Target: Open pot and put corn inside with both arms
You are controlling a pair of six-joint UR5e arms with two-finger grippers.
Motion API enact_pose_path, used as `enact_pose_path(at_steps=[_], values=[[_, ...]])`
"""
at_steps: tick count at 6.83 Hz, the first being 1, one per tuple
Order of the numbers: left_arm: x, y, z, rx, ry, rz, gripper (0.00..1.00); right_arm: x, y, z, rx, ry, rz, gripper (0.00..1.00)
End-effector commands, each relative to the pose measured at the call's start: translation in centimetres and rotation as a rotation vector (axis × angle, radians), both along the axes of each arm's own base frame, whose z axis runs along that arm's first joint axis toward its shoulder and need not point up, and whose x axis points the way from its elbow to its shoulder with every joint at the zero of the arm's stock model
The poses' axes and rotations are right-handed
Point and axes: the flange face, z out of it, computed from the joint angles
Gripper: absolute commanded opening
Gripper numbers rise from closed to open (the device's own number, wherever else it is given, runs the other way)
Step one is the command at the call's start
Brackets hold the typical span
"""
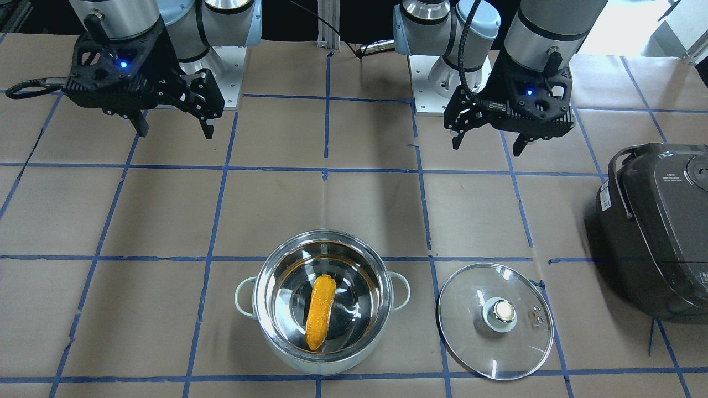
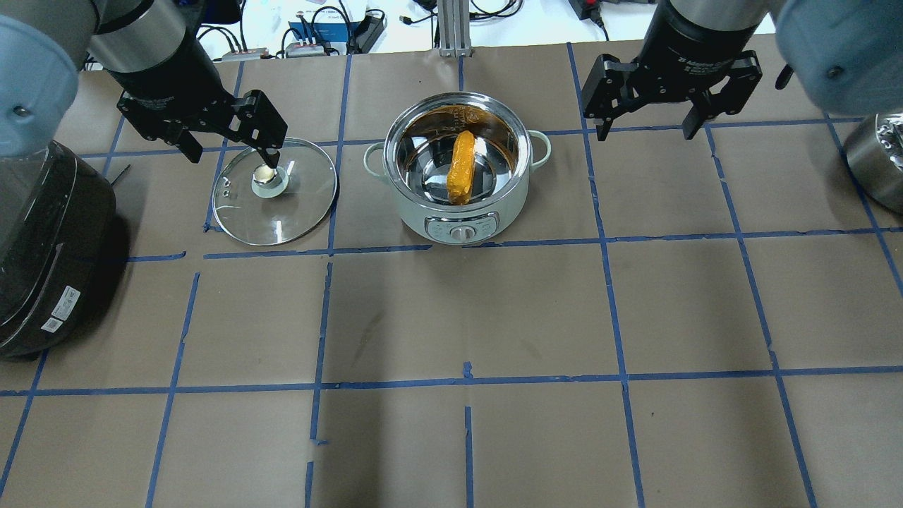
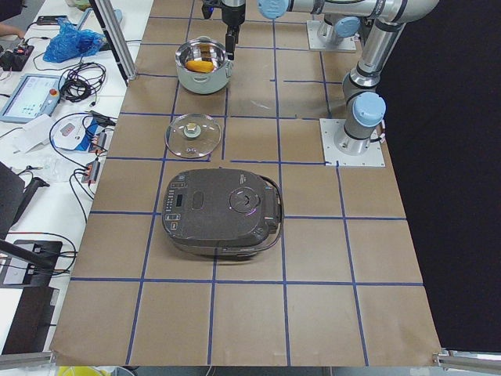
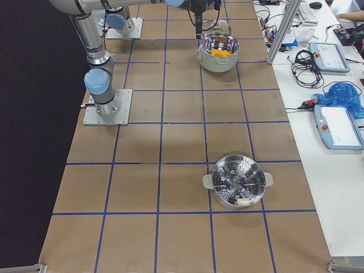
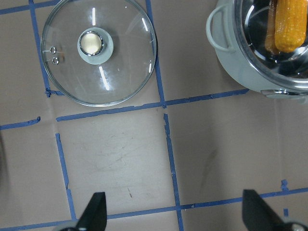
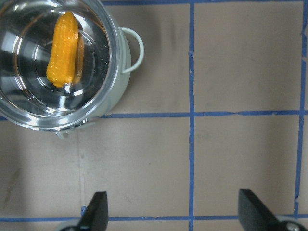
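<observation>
The pot (image 1: 287, 354) stands open on the table, steel inside and pale outside. The corn (image 1: 319, 312) lies inside it, and shows there from overhead (image 2: 461, 168) and in both wrist views (image 5: 288, 24) (image 6: 64, 48). The glass lid (image 1: 470, 309) lies flat on the table beside the pot, knob up. It also shows overhead (image 2: 296, 204) and in the left wrist view (image 5: 120, 72). My left gripper (image 1: 487, 148) (image 2: 233, 159) is open and empty, raised above the table near the lid. My right gripper (image 1: 176, 132) (image 2: 645, 134) is open and empty, raised on the pot's other side.
A dark grey rice cooker (image 1: 658, 226) (image 2: 42, 240) sits at my left end of the table, past the lid. A steel steamer pot (image 4: 239, 182) (image 2: 878, 155) stands far to my right. Brown paper with a blue tape grid covers the table (image 2: 465, 317).
</observation>
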Motion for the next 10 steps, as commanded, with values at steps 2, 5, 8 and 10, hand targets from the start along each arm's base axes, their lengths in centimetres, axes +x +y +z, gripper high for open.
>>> enact_pose_path(at_steps=[2,5,8,10], values=[[0.04,-0.01,-0.01,0.003,-0.001,0.002,1.00,-0.43,-0.26,-0.68,0.053,-0.016,-0.020,1.00],[0.03,-0.01,-0.07,0.003,0.000,0.002,1.00,-0.60,-0.13,-0.70,0.060,0.001,-0.021,1.00],[0.02,0.08,-0.22,0.006,0.000,0.002,1.00,-0.63,-0.15,-0.61,0.050,0.004,-0.021,1.00],[0.02,0.15,-0.22,0.006,0.000,0.002,1.00,-0.60,-0.14,-0.69,0.052,0.001,-0.020,1.00]])
